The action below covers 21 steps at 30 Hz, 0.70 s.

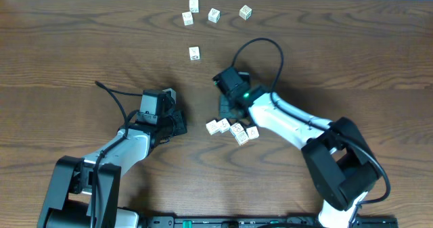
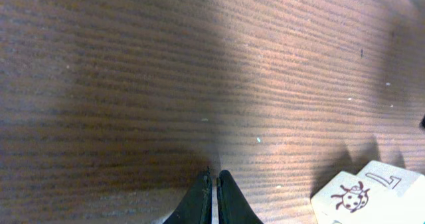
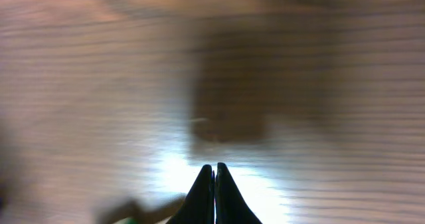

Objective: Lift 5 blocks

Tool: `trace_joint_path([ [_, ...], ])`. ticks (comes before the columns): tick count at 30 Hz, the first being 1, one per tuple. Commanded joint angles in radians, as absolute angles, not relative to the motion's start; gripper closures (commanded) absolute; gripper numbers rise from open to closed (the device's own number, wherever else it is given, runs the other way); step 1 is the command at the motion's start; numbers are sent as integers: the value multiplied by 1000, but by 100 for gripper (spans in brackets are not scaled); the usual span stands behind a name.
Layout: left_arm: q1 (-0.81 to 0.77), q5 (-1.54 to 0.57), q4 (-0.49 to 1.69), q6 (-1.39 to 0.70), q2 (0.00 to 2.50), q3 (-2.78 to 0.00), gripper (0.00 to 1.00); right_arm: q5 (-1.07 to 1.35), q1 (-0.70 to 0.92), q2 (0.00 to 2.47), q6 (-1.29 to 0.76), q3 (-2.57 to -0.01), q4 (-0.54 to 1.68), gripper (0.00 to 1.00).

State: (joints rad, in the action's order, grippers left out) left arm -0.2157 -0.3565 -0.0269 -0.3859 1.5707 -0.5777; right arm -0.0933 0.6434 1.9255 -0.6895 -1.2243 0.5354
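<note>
Several small white blocks with printed marks lie in a cluster (image 1: 233, 130) on the table near the front middle. My right gripper (image 1: 225, 110) stands just behind that cluster, shut and empty; in the right wrist view its fingertips (image 3: 214, 166) meet over blurred bare wood. To the left of the cluster, a short gap away, my left gripper (image 1: 183, 124) is shut with nothing in it. The left wrist view shows its closed tips (image 2: 214, 174) over the wood. At that view's lower right edge sit a ladybird-marked block (image 2: 348, 197) and a second block (image 2: 392, 179).
More white blocks lie at the far side: a loose group (image 1: 214, 15) near the back edge and a single one (image 1: 195, 53) closer in. The brown wooden table (image 1: 81, 45) spreads wide to the left. A black cable (image 1: 260, 45) loops above the right wrist.
</note>
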Motion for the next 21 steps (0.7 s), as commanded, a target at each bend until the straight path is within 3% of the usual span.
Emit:
trace_joint_path([
  [1,-244,-401,15,-300,1581,-562,93,-127,585,1937,-606,-1239,569,99],
  [11,-393,-486,22,-266,1548,-562,93,-123,463,1906,-533,-1239,728,99],
  [21,-422,-471,18,-266,1548,-562,93,-39,482,1856,-533,-1238,934,99],
])
